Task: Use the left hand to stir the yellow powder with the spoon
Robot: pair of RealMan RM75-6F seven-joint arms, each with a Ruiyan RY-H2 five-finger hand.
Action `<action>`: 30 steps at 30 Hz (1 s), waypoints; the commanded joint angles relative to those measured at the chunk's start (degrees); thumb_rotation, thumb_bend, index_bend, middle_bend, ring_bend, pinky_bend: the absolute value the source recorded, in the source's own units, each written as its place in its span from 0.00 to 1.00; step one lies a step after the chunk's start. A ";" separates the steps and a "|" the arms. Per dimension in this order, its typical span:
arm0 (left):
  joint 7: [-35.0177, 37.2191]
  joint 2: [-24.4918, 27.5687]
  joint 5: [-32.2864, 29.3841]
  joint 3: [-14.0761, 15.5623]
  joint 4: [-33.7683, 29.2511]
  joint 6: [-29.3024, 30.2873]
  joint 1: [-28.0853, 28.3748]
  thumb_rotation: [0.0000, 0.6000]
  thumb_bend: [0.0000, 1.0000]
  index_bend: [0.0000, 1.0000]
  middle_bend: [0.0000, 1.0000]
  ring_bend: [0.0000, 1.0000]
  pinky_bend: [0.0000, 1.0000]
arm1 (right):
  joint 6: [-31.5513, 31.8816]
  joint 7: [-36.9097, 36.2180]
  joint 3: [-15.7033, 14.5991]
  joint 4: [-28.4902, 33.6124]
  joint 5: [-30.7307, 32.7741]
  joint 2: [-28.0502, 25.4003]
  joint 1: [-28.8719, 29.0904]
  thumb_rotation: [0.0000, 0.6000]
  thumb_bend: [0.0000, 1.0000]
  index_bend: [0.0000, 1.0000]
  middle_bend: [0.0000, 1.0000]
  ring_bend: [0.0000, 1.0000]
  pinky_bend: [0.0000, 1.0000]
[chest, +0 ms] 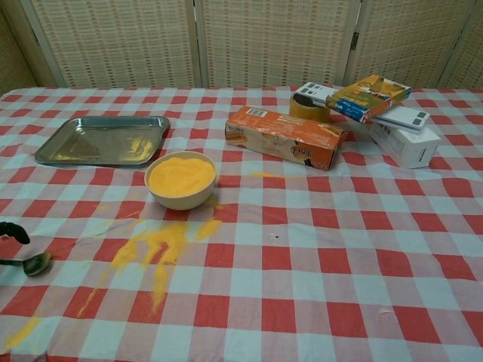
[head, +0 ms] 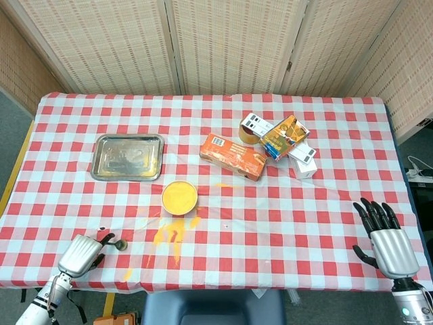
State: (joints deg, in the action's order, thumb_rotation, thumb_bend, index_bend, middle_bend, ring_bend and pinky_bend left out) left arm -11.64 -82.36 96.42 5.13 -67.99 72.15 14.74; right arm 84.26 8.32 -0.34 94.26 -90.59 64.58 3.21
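A cream bowl [head: 179, 196] [chest: 181, 179] full of yellow powder stands near the middle of the table. The small metal spoon [head: 119, 245] [chest: 33, 263] lies flat on the cloth at the near left, its bowl end pointing right. My left hand [head: 82, 253] is right at the spoon's handle end, with dark fingers [chest: 13, 231] apart above and below the handle and not closed on it. My right hand [head: 383, 234] hovers at the near right edge, fingers spread and holding nothing.
Spilled yellow powder [head: 172, 233] [chest: 155, 245] streaks the cloth between bowl and front edge. A metal tray [head: 128, 156] lies at the left. An orange box [head: 232, 156], tape roll and several small boxes [head: 284, 139] sit behind the bowl, right of centre.
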 commanded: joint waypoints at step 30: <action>2.19 -6.32 0.58 0.29 9.13 1.50 2.19 1.00 0.41 0.50 1.00 1.00 1.00 | -0.73 0.78 -0.14 0.73 1.03 -0.44 -0.26 1.00 0.15 0.00 0.00 0.00 0.00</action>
State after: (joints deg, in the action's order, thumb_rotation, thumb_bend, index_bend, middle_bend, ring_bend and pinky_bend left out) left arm -9.43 -88.67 97.04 5.40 -58.90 73.70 16.91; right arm 83.54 9.10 -0.48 94.99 -89.55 64.14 2.95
